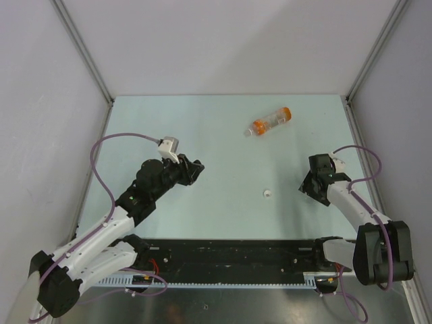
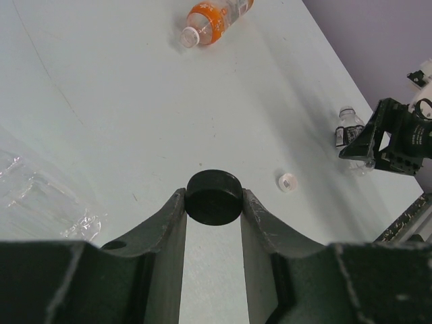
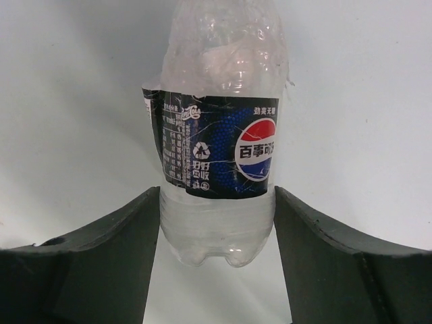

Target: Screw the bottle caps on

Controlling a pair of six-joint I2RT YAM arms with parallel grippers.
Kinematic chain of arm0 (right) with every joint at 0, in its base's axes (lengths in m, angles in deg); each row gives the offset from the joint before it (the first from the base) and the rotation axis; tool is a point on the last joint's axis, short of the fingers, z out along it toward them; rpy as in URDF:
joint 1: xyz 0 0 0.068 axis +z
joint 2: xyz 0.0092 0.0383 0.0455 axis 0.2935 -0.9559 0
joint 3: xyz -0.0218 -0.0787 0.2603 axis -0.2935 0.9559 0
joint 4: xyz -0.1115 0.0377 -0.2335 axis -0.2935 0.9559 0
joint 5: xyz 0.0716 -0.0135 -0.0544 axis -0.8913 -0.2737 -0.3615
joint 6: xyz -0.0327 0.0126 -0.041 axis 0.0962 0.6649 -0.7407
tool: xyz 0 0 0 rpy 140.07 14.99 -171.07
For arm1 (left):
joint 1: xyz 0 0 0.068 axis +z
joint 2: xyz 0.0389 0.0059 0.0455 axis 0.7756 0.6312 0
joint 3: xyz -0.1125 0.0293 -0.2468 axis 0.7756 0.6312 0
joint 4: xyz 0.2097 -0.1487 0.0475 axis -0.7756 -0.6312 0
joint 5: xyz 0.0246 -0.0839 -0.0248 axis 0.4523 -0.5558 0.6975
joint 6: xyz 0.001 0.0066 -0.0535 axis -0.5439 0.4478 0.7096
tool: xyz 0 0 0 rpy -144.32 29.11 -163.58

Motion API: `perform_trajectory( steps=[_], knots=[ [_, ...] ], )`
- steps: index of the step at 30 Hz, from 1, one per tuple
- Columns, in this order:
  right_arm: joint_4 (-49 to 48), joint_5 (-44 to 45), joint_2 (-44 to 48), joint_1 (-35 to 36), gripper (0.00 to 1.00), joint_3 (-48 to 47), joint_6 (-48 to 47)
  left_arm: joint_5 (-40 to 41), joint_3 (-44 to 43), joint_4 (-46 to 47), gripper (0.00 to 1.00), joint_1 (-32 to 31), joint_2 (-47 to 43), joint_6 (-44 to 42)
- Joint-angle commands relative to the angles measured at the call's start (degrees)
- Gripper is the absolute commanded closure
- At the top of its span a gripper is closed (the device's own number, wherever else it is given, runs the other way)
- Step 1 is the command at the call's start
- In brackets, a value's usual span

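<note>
1. The left arm (image 1: 101, 233) is extended forward and angled rightward from its base.
2. The left gripper (image 2: 214, 199) is closed on the black cap (image 2: 214, 194), which is pinched between both fingertips.
3. The right arm (image 1: 351, 202) is angled forward and leftward.
4. The right gripper (image 3: 217, 196) is placed with one finger at each side of the Pepsi bottle (image 3: 216, 145); a firm hold cannot be confirmed.
</note>
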Motion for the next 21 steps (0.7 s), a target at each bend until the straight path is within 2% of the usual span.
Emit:
perform_trajectory(
  steps=[1,6,11,18,21],
  knots=[
    [-1.4,2.9,-1.8,-1.1,0.34,0.2,2.3,-0.8,-1.5,1.5,0.89,0.2,-1.4,-0.7],
    [-2.3,1.7,-1.3,-1.2,0.51,0.3,1.0,-0.6,-1.7,1.5,0.89,0.2,-1.2,-0.6],
    [-4.5,-0.8,4.9,-0.7,0.75,0.3,-3.7,-0.2,-2.5,1.5,0.91,0.2,-0.9,-0.6],
    [-16.9,-14.9,20.8,2.2,0.93,0.5,-18.5,-1.2,-5.9,1.6,0.92,0.2,-0.9,-2.7],
    [-23.7,-27.0,26.4,4.2,0.99,1.5,-25.1,-4.5,-8.0,1.7,0.91,0.2,-0.8,-4.1]
  ],
)
